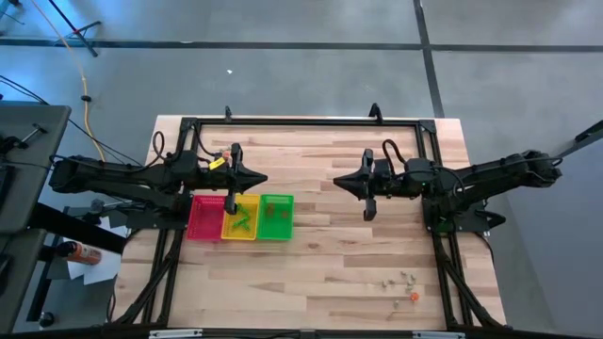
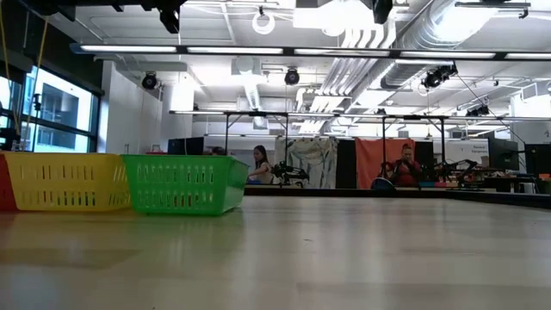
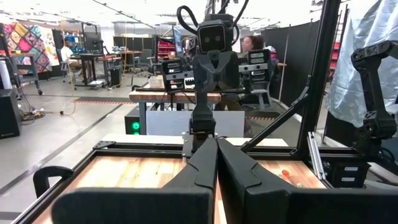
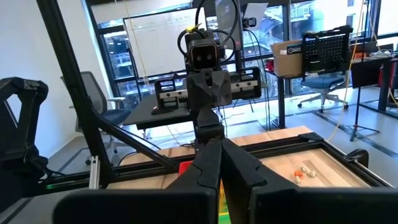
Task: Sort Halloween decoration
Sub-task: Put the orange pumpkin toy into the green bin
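Trinkets (image 1: 402,283) of the Halloween decoration lie loose near the table's (image 1: 320,264) front right corner, well apart from both arms; you can make out pale grey pieces and one orange piece there, and what appear to be further small pieces inside the yellow tray (image 1: 239,218) and the green tray (image 1: 276,217). You will find the left gripper (image 1: 260,178) raised behind the yellow tray, fingers pressed together on nothing. You will find the right gripper (image 1: 339,181) facing it across the table's middle, likewise pressed together and empty.
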